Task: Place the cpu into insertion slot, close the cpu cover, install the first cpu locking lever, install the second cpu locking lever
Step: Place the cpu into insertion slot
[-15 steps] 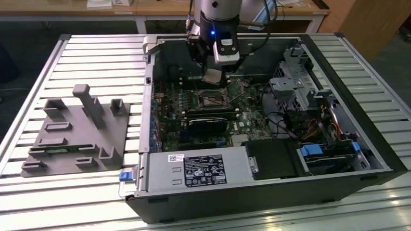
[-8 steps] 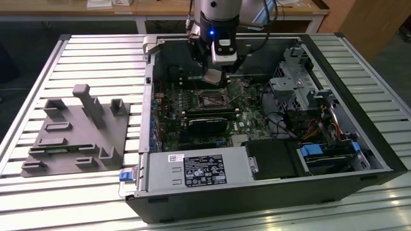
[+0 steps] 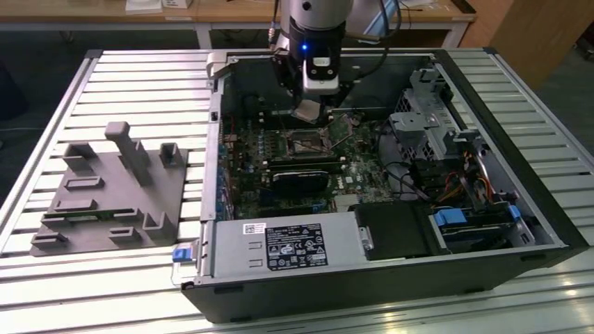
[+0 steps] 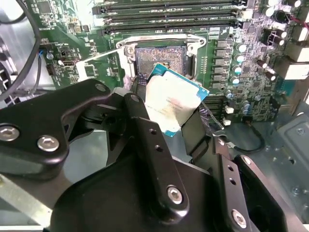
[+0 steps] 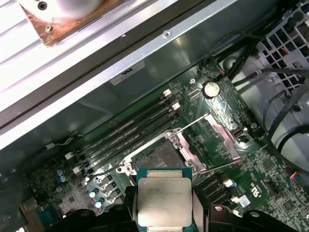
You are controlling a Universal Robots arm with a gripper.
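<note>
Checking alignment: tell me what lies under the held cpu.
Below the cpu, clamped in the gripper, sits the open socket, empty where it shows. The cpu hides its near edge.

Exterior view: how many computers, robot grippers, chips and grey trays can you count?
computer case: 1
gripper: 1
cpu, held in the gripper above the motherboard: 1
grey tray beside the case: 1
Total: 4
</note>
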